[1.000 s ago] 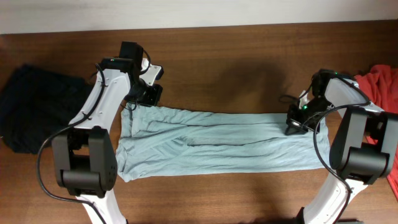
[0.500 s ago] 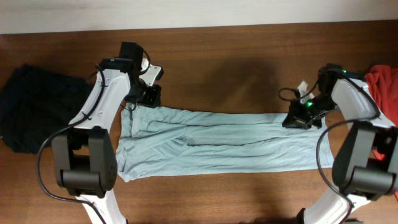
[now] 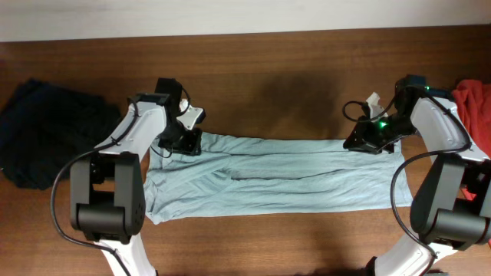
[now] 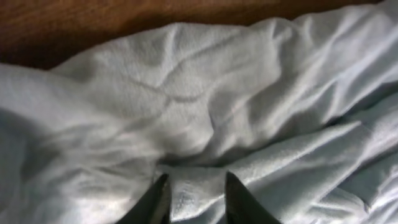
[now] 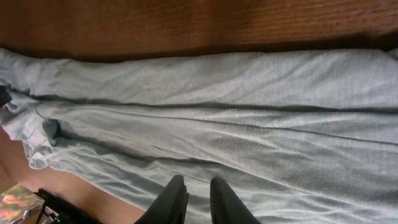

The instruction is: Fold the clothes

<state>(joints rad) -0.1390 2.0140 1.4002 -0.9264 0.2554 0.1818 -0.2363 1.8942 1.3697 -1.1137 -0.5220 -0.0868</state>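
The pale grey-blue T-shirt [image 3: 268, 172] lies as a long flat strip across the wooden table. It fills the left wrist view [image 4: 186, 93] and shows in the right wrist view [image 5: 217, 99]. My left gripper [image 3: 182, 142] sits on its far left corner, and its fingers [image 4: 196, 190] are closing on a raised fold of the fabric. My right gripper [image 3: 364, 142] is over the far right edge of the shirt. Its fingers [image 5: 196, 186] are almost together, with nothing seen held.
A navy garment [image 3: 38, 142] lies heaped at the left edge of the table. A red garment [image 3: 472, 103] lies at the right edge, behind my right arm. Bare wood [image 3: 268, 84] runs along the far side of the shirt.
My left gripper moved from just beyond the shirt's far left corner down onto the fabric. My right gripper moved from the shirt's right end toward its far edge and slightly left.
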